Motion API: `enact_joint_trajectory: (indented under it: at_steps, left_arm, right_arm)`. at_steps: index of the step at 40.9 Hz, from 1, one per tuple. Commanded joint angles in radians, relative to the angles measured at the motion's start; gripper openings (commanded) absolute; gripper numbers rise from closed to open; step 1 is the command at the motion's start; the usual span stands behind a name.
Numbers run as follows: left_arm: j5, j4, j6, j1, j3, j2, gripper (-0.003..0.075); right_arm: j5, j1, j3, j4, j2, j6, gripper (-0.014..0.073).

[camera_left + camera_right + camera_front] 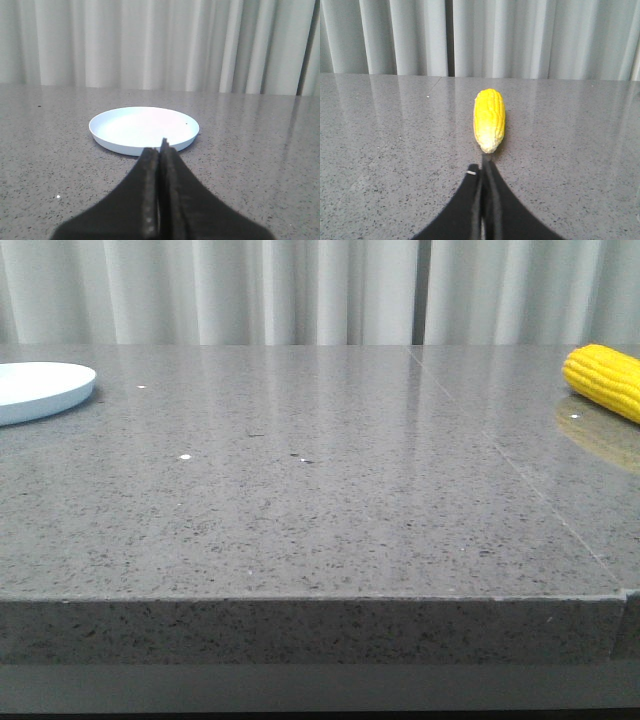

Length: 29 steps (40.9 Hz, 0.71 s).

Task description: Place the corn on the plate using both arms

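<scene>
Task unstarted: corn [489,119] lies on desk [320,510], well apart from empty plate [144,127]. Both end effectors, left [160,150] and right [483,167], closed, holding nothing.

Front view: plate [40,390] cut by left edge, corn [605,380] by right edge.
</scene>
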Motion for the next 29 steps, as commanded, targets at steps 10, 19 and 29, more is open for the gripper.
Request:
enact_joint_trajectory:
  at_steps: [10, 19, 29]
  left_arm:
    - [-0.081, 0.000, -0.012, 0.000, 0.023, -0.017, -0.0020]
    - [-0.101, 0.000, -0.012, 0.000, 0.021, -0.017, -0.0020]
    - [-0.123, 0.000, -0.012, 0.000, -0.094, -0.012, -0.0020]
  right_arm:
    - [-0.093, -0.005, -0.022, 0.002, -0.017, 0.001, -0.0068]
    - [-0.143, -0.005, -0.024, 0.005, -0.017, 0.001, -0.0068]
    - [-0.054, -0.005, -0.193, 0.028, -0.014, 0.001, -0.0068]
